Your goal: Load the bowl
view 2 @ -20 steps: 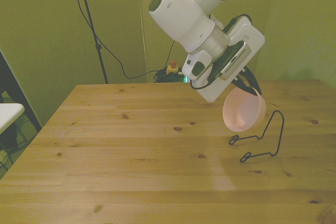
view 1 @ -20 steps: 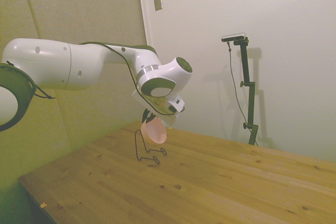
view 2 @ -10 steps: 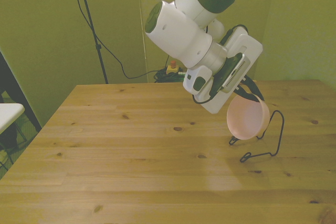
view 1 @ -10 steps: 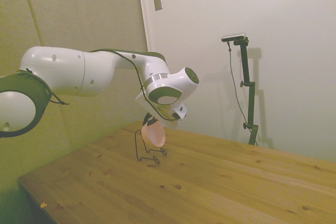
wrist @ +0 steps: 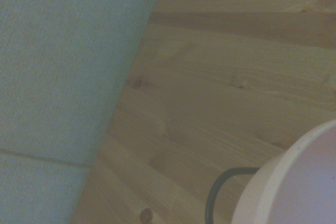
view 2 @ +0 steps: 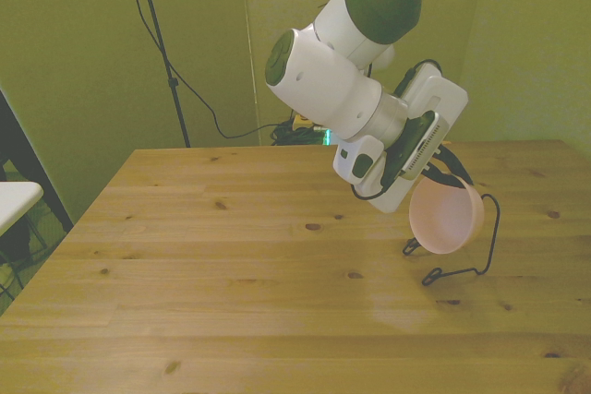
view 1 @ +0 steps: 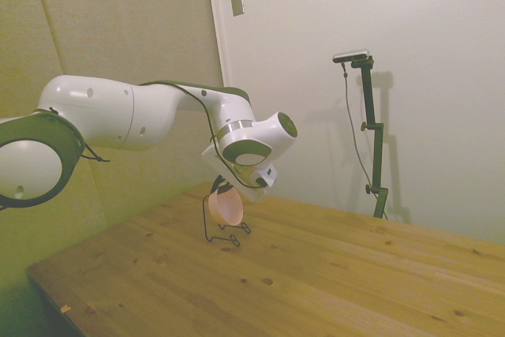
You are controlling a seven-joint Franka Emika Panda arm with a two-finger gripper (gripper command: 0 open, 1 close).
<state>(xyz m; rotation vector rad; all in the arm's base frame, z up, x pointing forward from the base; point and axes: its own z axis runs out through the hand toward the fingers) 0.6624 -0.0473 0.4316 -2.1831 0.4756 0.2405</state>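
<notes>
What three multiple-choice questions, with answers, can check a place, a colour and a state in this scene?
1. Where is the wire stand?
A. toward the front view's right of the table
B. at the front view's left edge
C. on the floor

2. What colour is the bowl?
A. dark blue
B. pale pink
C. black

3. How is the bowl now?
A. lying flat on the table
B. upside down on the floor
C. held tilted on its side by the gripper, at the stand

Answers:
1. A, the black wire stand sits on the wood at the front view's right.
2. B, both the front view and the side view show it pink.
3. C, its opening faces sideways and the gripper holds its rim just above the stand.
</notes>
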